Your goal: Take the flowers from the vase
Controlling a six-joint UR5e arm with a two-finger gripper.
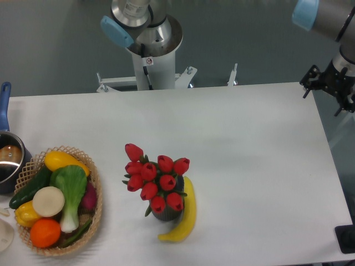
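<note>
The flowers, a bunch of red tulip buds with green leaves, stand in the vase near the table's front centre. Only a small part of the dark grey vase shows under the buds. My gripper hangs at the table's far right edge, well away from the flowers and above table height. It is a dark shape partly cut off by the frame edge, and its two fingers can be seen spread apart, so it is open.
A yellow banana lies against the vase's right side. A wicker basket of vegetables and fruit sits at the front left. A steel pot with a blue handle is at the left edge. The arm's base stands behind the table.
</note>
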